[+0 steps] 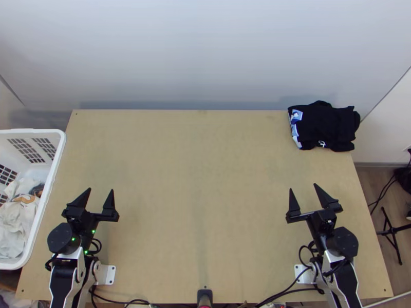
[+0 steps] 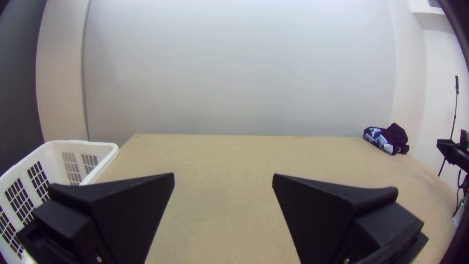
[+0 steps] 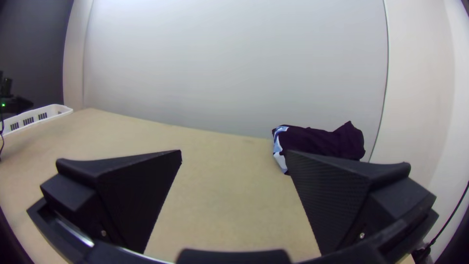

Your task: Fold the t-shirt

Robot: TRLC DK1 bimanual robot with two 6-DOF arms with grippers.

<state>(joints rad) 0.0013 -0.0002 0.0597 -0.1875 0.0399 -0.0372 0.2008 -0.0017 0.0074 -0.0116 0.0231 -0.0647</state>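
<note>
In top view, looks steeply down from high over the near edge of the table (image 1: 200, 195), farthest off. In left wrist view, looks low and close across the table toward the pale wall (image 2: 239, 68). In right wrist view, looks likewise, but angled leftward. Between both wrist views, shares wall, far table edge and basket (image 1: 60, 154).

- We log silver-grey links (image 1: 73, 256), black panels.
- Round black joint housings (image 1: 345, 241).
- Left gripper (image 1: 100, 189), right gripper (image 1: 303, 186): black, wedge-shaped fingers (image 3: 342, 200), small screws (image 3: 362, 235).
- We note looped black cables (image 1: 299, 253), green lights (image 1: 73, 239) on left arm.
- Whitish base plates (image 1: 109, 275).
</note>
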